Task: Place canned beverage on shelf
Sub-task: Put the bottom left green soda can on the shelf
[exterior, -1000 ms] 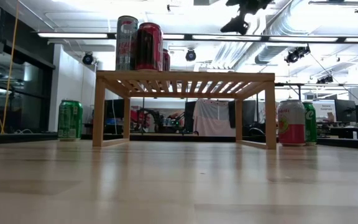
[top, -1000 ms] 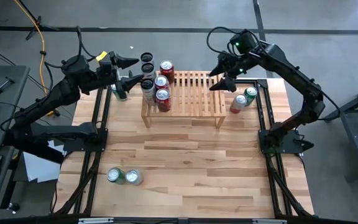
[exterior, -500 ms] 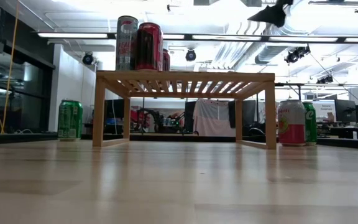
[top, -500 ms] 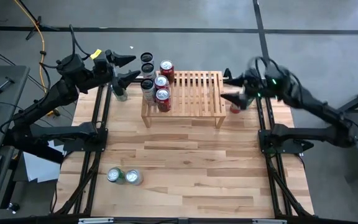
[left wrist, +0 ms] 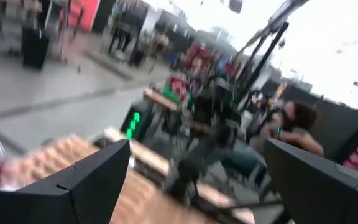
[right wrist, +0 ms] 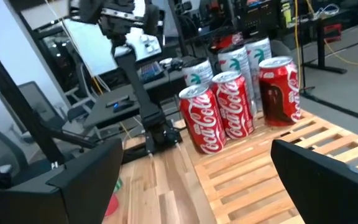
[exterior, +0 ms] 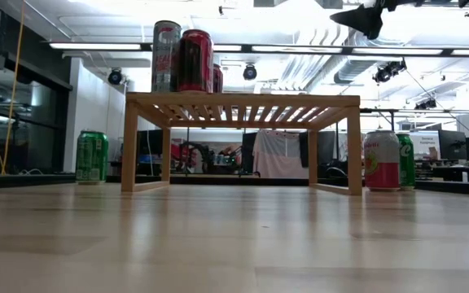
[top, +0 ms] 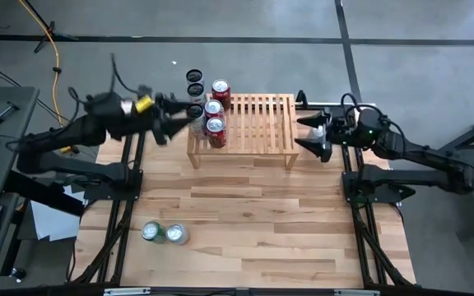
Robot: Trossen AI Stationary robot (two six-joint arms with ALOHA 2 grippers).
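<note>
We see the shelf (top: 243,130), a low light-wood rack with a slatted top, standing near the table's (top: 253,222) far edge, about midway along it. Six cans (top: 208,107) crowd the shelf's left end, red ones and silver ones, which leaves most of the slats bare, likely to keep room for more. A green can (exterior: 92,156) stands on the table just beyond the shelf's left end, and a pink-and-white can (exterior: 382,160) with a green one behind it stands by its right end. Two more cans (top: 164,233) sit near the table's front left corner. The left gripper (top: 174,120) hovers above the table's far left edge, its fingers spread and empty, close to the cans at the shelf's left end. The right gripper (top: 313,134) hangs just off the shelf's right end, also spread wide and holding nothing, probably positioned to take a can waiting there.
</note>
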